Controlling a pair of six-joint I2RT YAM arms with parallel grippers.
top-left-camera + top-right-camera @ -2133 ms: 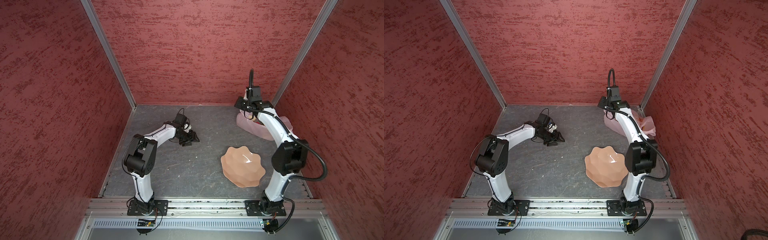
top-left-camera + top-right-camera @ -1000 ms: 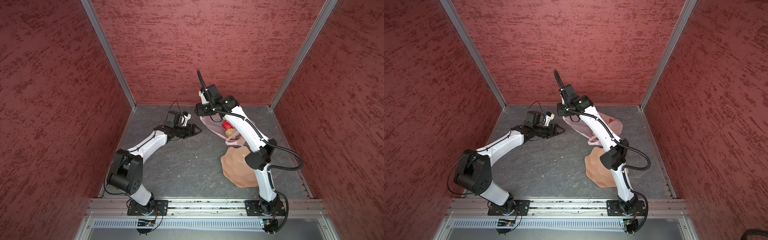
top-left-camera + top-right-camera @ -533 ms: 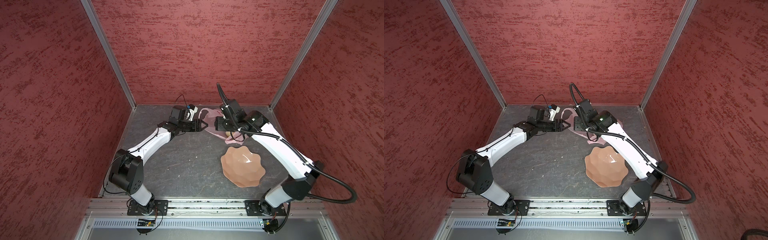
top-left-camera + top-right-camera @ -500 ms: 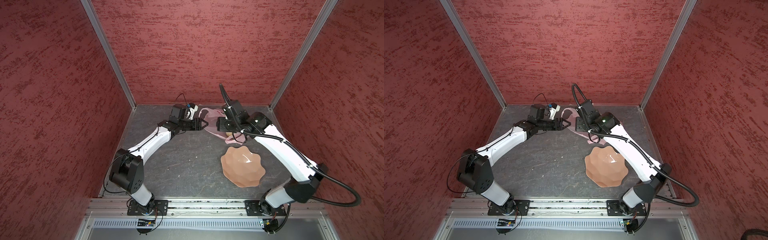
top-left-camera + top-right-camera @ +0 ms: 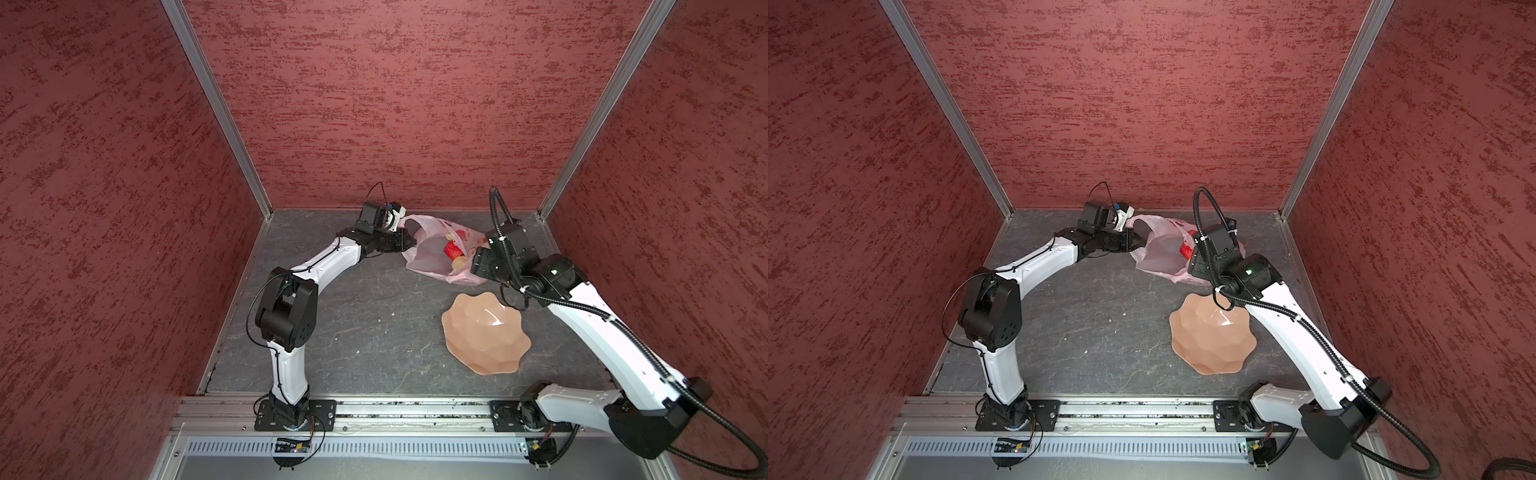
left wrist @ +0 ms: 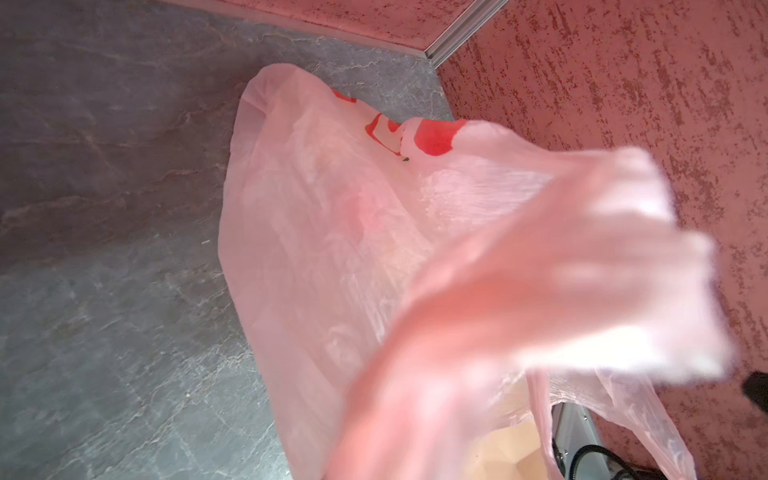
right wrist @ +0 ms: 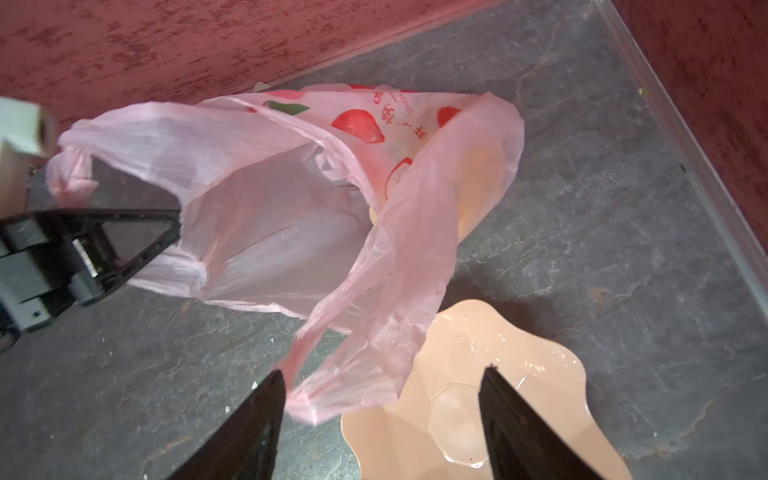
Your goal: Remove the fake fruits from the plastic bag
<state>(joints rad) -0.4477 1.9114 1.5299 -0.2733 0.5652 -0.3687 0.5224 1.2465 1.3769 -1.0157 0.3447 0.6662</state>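
None of the small toy fake fruits [image 5: 453, 249] is out yet, as far as I can judge. A red one [image 5: 1185, 249] and a pale beige one [image 5: 459, 262] show through the mouth of the thin, crinkly, translucent pale-pink plastic bag [image 5: 428, 257] with red print. Its folds hide the rest. The bag lies on the far side of the dark grey, stone-patterned bench [image 5: 353, 324], near the back wall. It sits just beyond the empty peach-coloured scalloped bowl [image 5: 486, 345]. The step in hand seems to be opening the bag, and every fruit remains to be lifted out.

My left arm [image 5: 328, 262] stretches long and low toward the back wall. The left jaws are pressed together, pinching the bag's rim on its left side. The right wrist view shows this; the left wrist view is mostly blurred pink plastic.

My right arm [image 5: 602, 328] rises from a folded elbow at the front right, its wrist above the bag's near right edge. The right jaws are spread wide. One loop handle [image 7: 316, 395] hangs between them, close against one of them and not gripped.
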